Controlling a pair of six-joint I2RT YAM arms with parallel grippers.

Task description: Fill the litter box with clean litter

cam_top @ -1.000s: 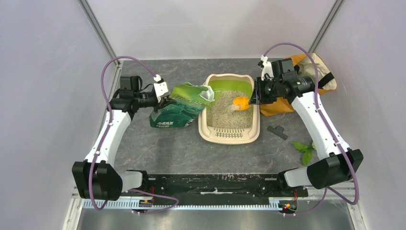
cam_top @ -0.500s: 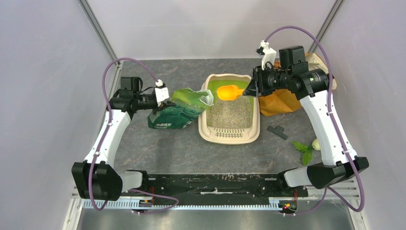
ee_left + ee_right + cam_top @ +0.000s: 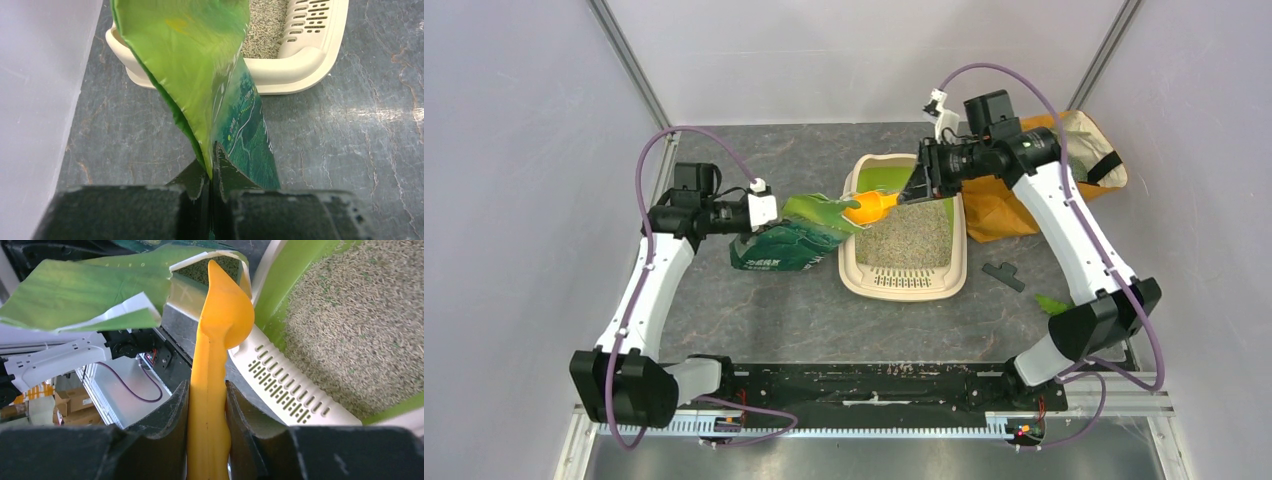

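The litter box (image 3: 902, 288) stands mid-table, beige rim, green inside, with pale clean litter (image 3: 911, 238) covering its floor. My left gripper (image 3: 769, 210) is shut on the edge of the green litter bag (image 3: 789, 238), which lies left of the box with its open mouth toward it. In the left wrist view the bag (image 3: 200, 75) rises from my left gripper (image 3: 212, 170) toward the box rim (image 3: 295, 65). My right gripper (image 3: 914, 188) is shut on the handle of an orange scoop (image 3: 869, 208). In the right wrist view the scoop (image 3: 220, 330) points into the bag's mouth (image 3: 210, 270).
An orange fabric bag (image 3: 1024, 205) stands right of the litter box, behind my right arm. A small black clip (image 3: 1004, 275) and a green leafy toy (image 3: 1049, 303) lie on the table at the right. The box grate (image 3: 285, 385) is at its near end.
My right gripper has lifted the orange scoop off the litter and carried it left, across the box to the bag's mouth. The left gripper has kept its hold on the bag.
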